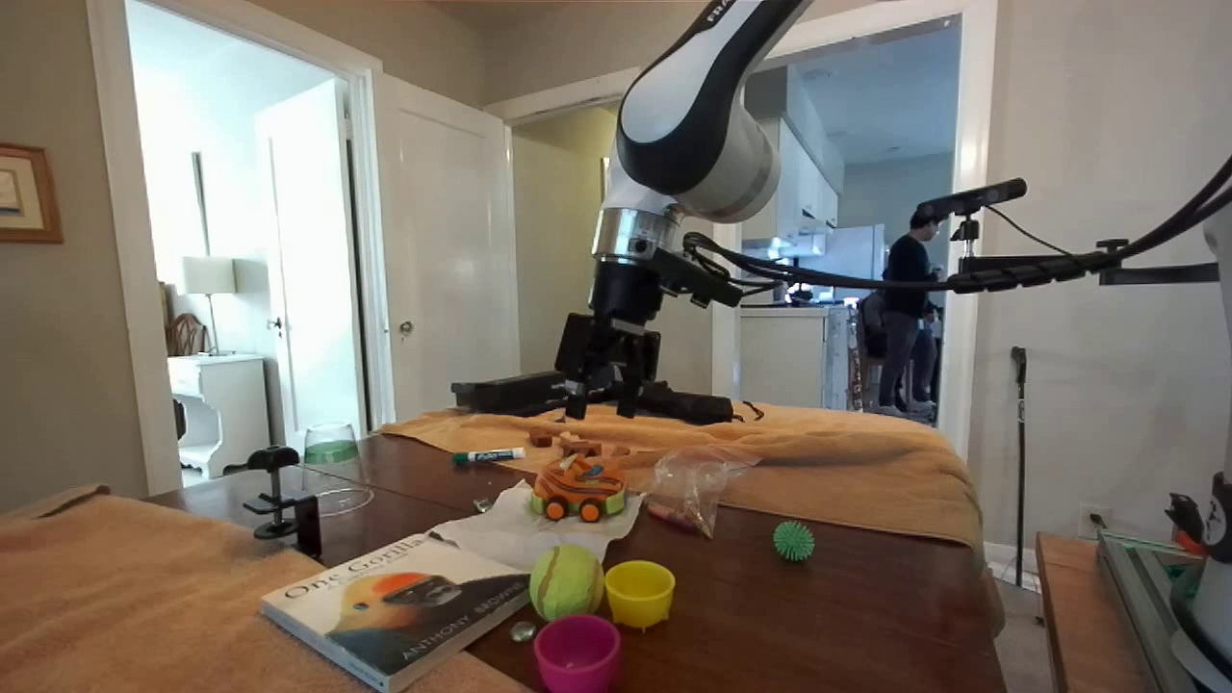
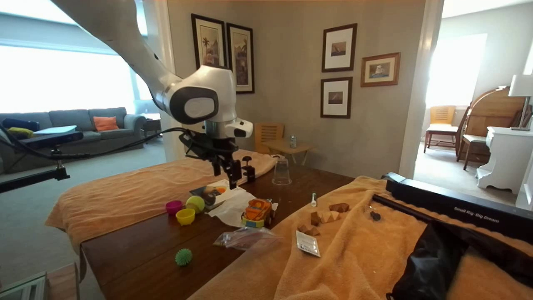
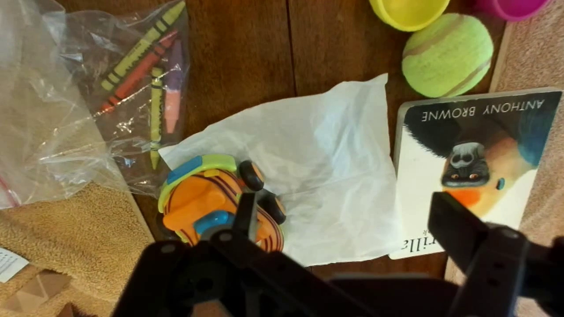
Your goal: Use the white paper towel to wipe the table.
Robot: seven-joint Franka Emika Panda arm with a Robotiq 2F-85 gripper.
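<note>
The white paper towel (image 3: 335,176) lies flat and creased on the dark glossy table (image 3: 238,57). It also shows in both exterior views (image 1: 525,534) (image 2: 231,210). An orange toy car (image 3: 198,198) stands on one side of the towel and hides part of it. My gripper (image 3: 343,207) is open with nothing between its fingers. In the wrist view one finger overlaps the car, the other the book, and the towel shows between them. In both exterior views the gripper (image 1: 602,412) (image 2: 225,178) hangs above the table, apart from the towel.
A book (image 1: 404,606) touches or nearly touches the towel. Close by are a tennis ball (image 1: 566,582), yellow cup (image 1: 640,592), pink cup (image 1: 577,654) and plastic bag of crayons (image 3: 57,110). A green spiky ball (image 1: 794,541), black clamp (image 1: 276,500) and clear cup (image 2: 282,171) stand farther off.
</note>
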